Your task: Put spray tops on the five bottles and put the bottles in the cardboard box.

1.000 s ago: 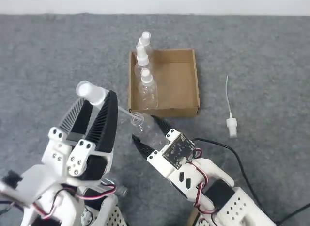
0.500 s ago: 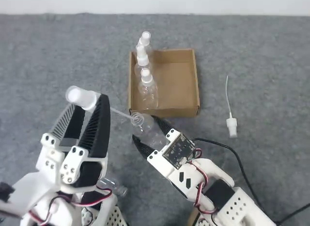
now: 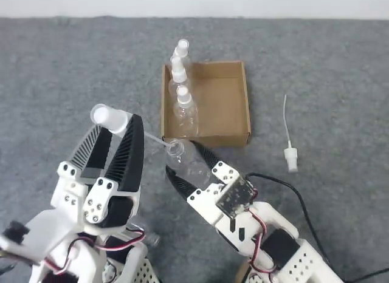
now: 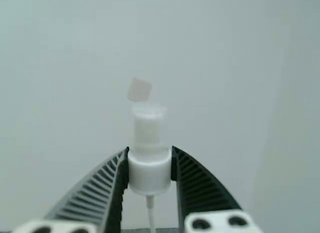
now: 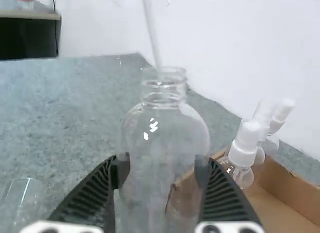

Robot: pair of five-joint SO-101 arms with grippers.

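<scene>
over the last second the left pincer swung its spray top out left and back, while the right pincer tipped the bottle up toward it. the tube now ends at the bottle's open mouth, so insertion looks close. each pincer is parted narrowly and clamped on its piece, just near of the cardboard box.

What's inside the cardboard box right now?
Three clear bottles with white spray tops stand along one wall of the cardboard box; the rest is bare floor. The farthest bottle's base is hidden behind the others.
</scene>
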